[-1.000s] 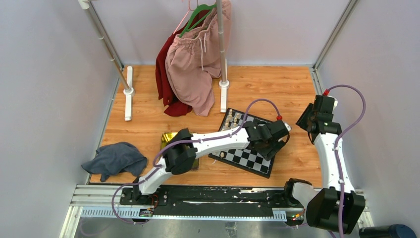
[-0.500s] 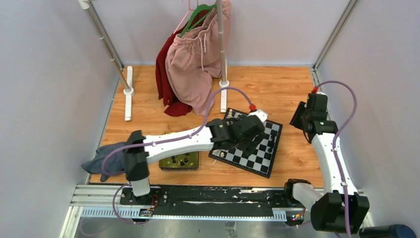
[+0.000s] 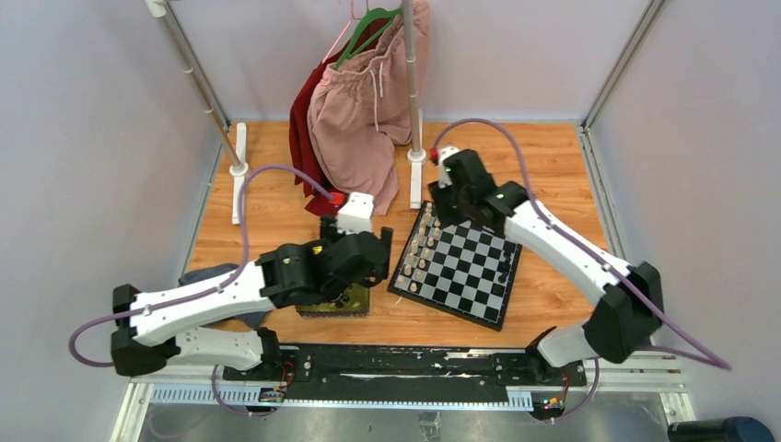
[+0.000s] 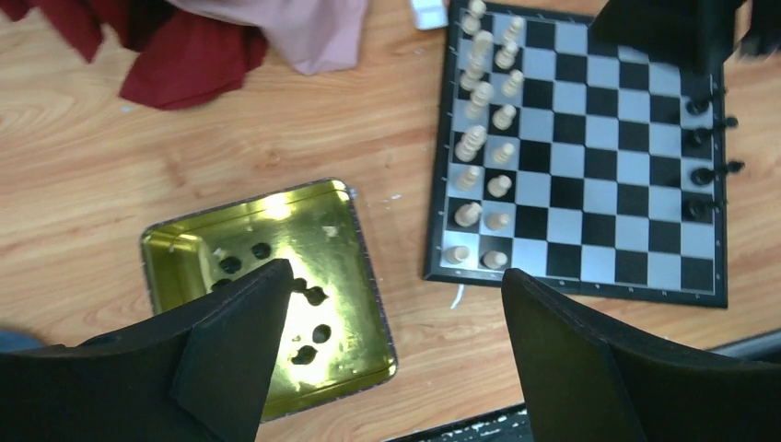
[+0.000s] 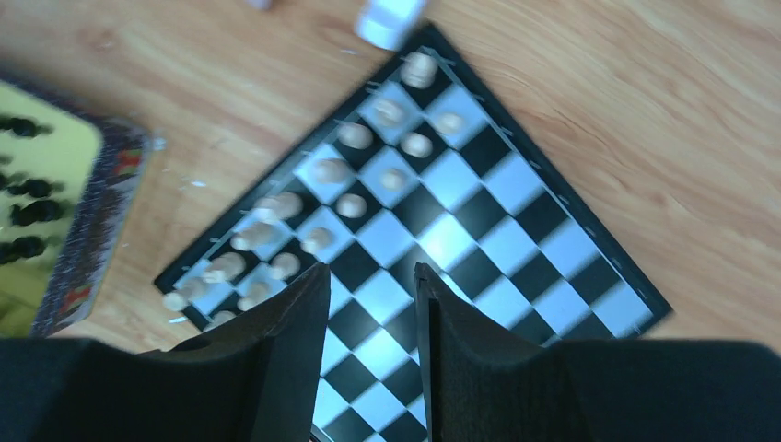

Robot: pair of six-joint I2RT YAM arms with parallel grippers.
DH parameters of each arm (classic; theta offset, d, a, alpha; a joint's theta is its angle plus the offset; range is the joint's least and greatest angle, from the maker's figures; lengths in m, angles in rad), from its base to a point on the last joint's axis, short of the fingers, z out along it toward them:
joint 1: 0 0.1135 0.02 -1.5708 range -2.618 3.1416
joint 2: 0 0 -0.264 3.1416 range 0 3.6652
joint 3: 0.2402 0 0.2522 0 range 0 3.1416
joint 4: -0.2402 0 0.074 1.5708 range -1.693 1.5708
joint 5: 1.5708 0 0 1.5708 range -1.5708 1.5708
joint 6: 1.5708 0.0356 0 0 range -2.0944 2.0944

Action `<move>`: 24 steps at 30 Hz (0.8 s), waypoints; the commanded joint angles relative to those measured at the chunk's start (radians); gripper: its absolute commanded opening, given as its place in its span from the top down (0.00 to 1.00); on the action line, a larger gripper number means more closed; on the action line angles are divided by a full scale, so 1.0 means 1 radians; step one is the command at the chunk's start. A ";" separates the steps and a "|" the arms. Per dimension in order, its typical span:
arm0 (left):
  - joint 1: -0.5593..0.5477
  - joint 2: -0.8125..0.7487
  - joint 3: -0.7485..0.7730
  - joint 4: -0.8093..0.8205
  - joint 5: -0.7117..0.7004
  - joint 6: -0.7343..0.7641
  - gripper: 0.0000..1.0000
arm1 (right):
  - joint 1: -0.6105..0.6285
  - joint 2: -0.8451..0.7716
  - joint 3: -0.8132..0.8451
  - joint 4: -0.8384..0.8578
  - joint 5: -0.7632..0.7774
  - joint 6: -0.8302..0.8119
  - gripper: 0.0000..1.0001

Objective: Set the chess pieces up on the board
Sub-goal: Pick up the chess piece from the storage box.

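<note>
Sharing a wooden bench [image 3: 543,157] with clutter: at the back, a clothes rack [image 3: 412,83] carrying a pink garment [image 3: 355,120] and a red garment [image 3: 302,138], both hanging low to the wood. Standing just beyond the far corner of the board [image 3: 465,267], a white rack foot [image 3: 416,180]. Lying at the near left, a blue-grey cloth [image 3: 207,281], partly hidden under the left arm [image 3: 212,299].

Hovers with the left gripper [image 4: 396,276] above the right side of a yellow-green tray [image 4: 313,216], fingers spread wide, nothing between them. Looks down on loose black chess pieces [image 4: 321,332] lying in that tray, below and a little left of the fingers. Shows a few more upright along the board edge away from the tray, well apart from this gripper.

Hangs with the right gripper [image 5: 370,276] over the board near its far corner, fingers partly apart and pinching nothing, checks visible through the gap. Has cream pieces [image 5: 355,135] in two rows just ahead of the fingertips, along the side next to the tray.

Sits askew to the bench edges, near corner close to the base rail [image 3: 396,364], tray just beside but apart. Leaves bare wood right of the board and behind it; hemmed by pale walls [image 3: 92,138] on three sides.
</note>
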 commanded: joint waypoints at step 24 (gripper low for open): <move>0.007 -0.310 -0.086 -0.262 -0.255 -0.244 0.09 | 0.497 0.521 0.419 -0.060 -0.137 -0.130 0.55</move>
